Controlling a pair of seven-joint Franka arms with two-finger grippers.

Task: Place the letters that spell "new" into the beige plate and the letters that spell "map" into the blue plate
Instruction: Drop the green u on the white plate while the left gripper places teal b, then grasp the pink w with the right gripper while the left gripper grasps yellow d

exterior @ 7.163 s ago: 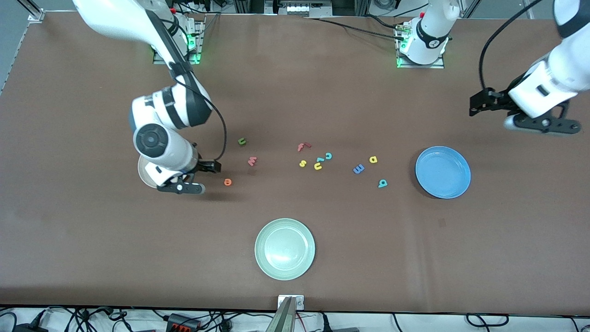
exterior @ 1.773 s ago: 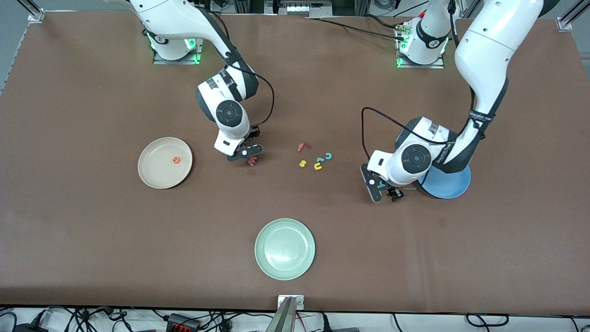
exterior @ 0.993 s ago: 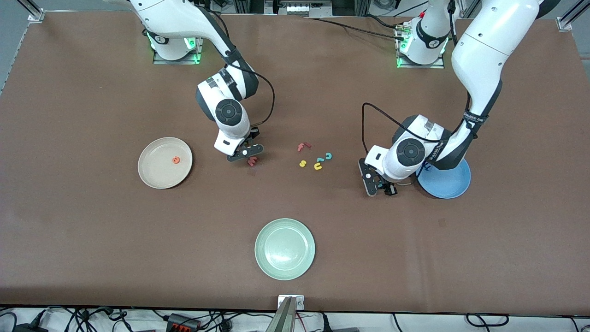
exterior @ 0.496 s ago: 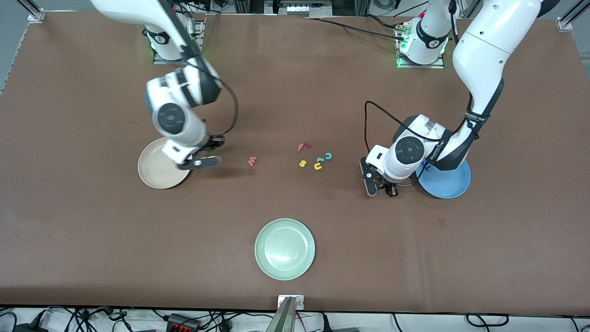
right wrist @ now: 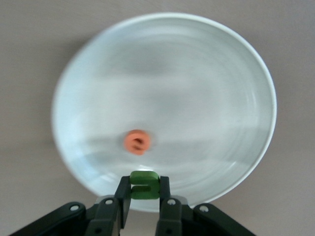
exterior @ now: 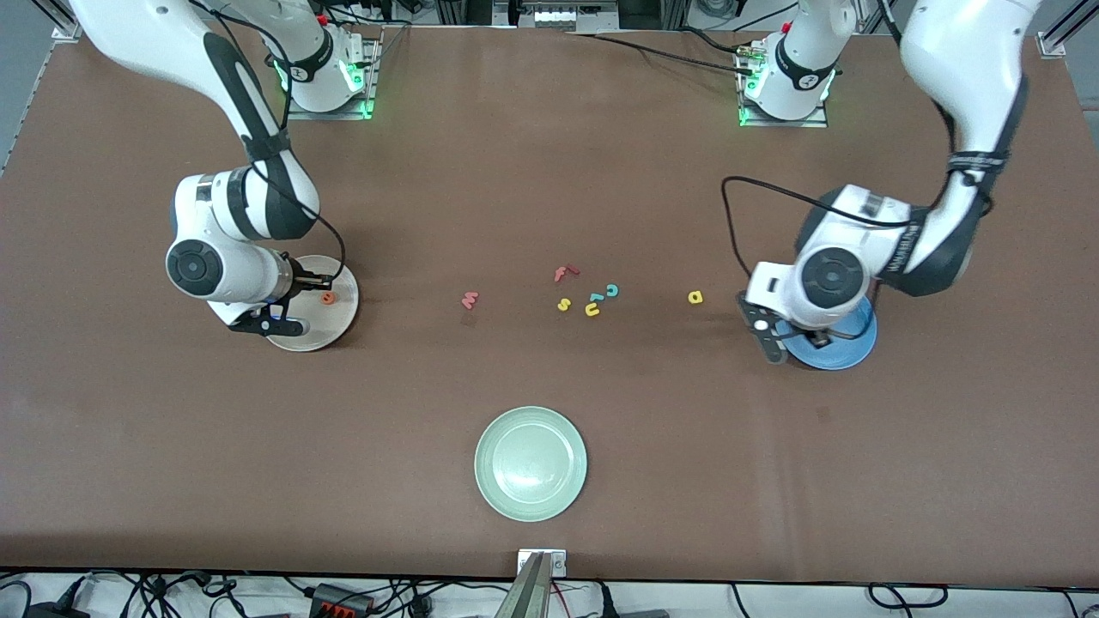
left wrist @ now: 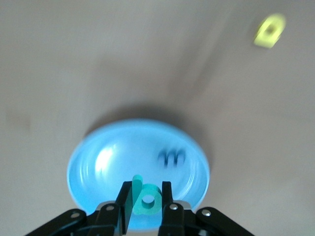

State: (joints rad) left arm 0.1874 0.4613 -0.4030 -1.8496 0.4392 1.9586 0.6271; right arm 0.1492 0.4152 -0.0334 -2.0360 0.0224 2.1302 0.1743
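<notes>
My right gripper [exterior: 288, 302] [right wrist: 144, 189] hangs over the beige plate [exterior: 330, 330] [right wrist: 197, 73], shut on the green n [right wrist: 144, 185]. The orange e [exterior: 327, 298] [right wrist: 138, 141] lies in that plate. The pinkish-red w [exterior: 469, 299] lies on the table between the beige plate and the letter cluster. My left gripper [exterior: 794, 337] [left wrist: 146, 199] is over the rim of the blue plate [exterior: 850, 348] [left wrist: 108, 162], shut on the teal p [left wrist: 146, 201]. The dark blue m [left wrist: 171, 157] lies in the blue plate. The yellow a [exterior: 695, 297] [left wrist: 269, 30] lies on the table beside the blue plate.
A pale green plate [exterior: 531, 463] sits near the table's front edge. At mid-table lie a red f [exterior: 565, 273], a yellow s [exterior: 563, 304], a yellow u [exterior: 592, 309] and a teal c [exterior: 611, 290].
My right gripper swung from beside the w to over the beige plate with the green n. My left gripper shut on the teal p and carried it to the blue plate.
</notes>
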